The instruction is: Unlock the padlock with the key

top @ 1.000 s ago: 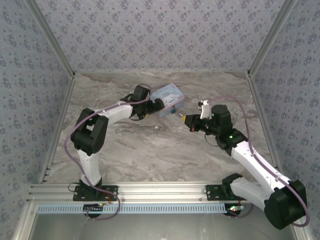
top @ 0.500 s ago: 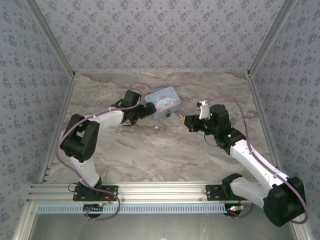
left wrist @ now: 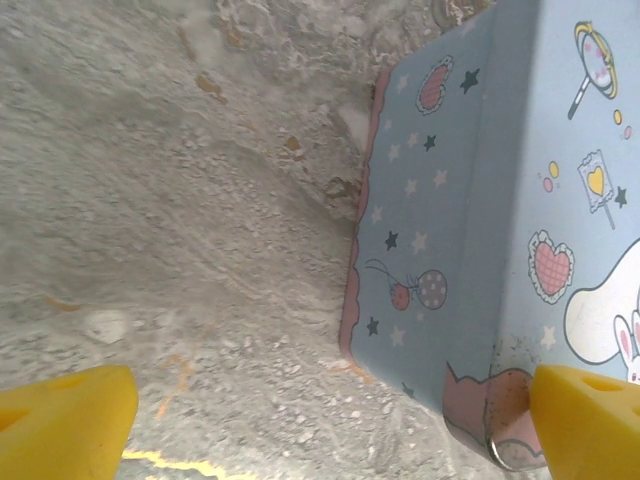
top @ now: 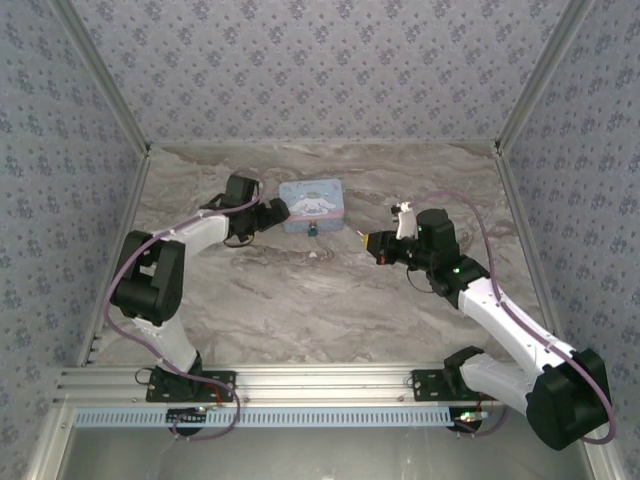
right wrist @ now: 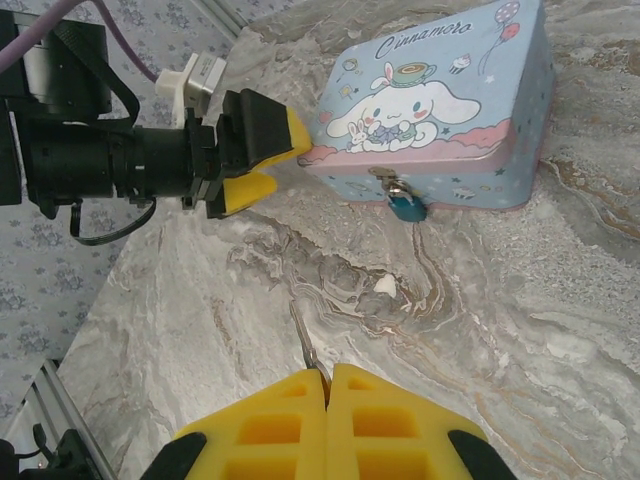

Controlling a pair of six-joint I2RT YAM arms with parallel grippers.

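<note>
1 padlock point(right wrist: 407, 207) on 1 tin point(right wrist: 440, 100) — 1 key point(right wrist: 303, 340) in right gripper point(right wrist: 327, 376).

We log the right gripper point(right wrist: 327, 385) at the bottom edge, its yellow fingers pressed together on the key point(right wrist: 304, 342), whose thin metal shaft sticks out over the marble table point(right wrist: 500, 320). Beyond it lies the light-blue cartoon tin point(right wrist: 440, 110), with the small blue padlock point(right wrist: 407, 206) hanging from the clasp on its near wall. The left gripper point(right wrist: 276, 165) sits at the tin's left corner with its jaws apart, the upper pad just beside the lid edge. A white fleck point(right wrist: 385, 285) lies on the marble between key and padlock.
</note>
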